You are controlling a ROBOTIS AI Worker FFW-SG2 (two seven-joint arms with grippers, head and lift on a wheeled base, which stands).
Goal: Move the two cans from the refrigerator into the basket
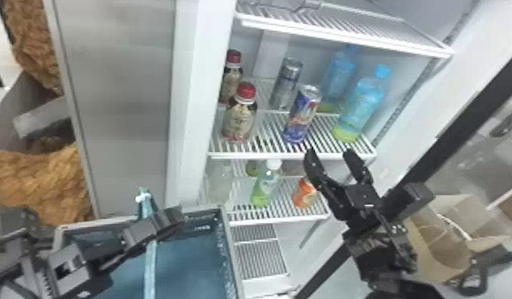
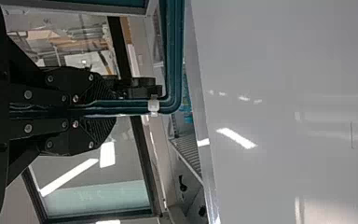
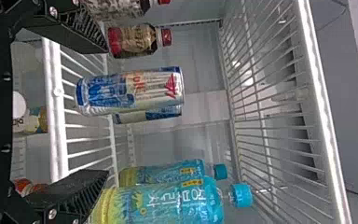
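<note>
Two cans stand upright on the refrigerator's middle shelf: a blue one (image 1: pixel 302 115) in front, a silver one (image 1: pixel 286 84) behind it. In the right wrist view the front can (image 3: pixel 130 90) partly covers the rear can (image 3: pixel 150 115). My right gripper (image 1: pixel 329 154) is just outside the shelf's front edge, below and to the right of the front can. Its fingers are apart with nothing between them; the right wrist view has this gripper (image 3: pixel 106 109) facing the front can. At lower left, my left gripper (image 1: pixel 165 223) holds the upright handle (image 1: pixel 149 266) of the blue basket (image 1: pixel 232 258); the left wrist view has this gripper (image 2: pixel 106 108) closed around the teal handle (image 2: pixel 173 56).
Red-capped bottles (image 1: pixel 240 115) flank the cans on the left, blue-capped bottles (image 1: pixel 358 105) on the right. A wire shelf (image 1: pixel 338 35) spans above. More bottles (image 1: pixel 266 185) stand on the shelf below. An open cardboard box (image 1: pixel 438 242) lies beyond the right arm.
</note>
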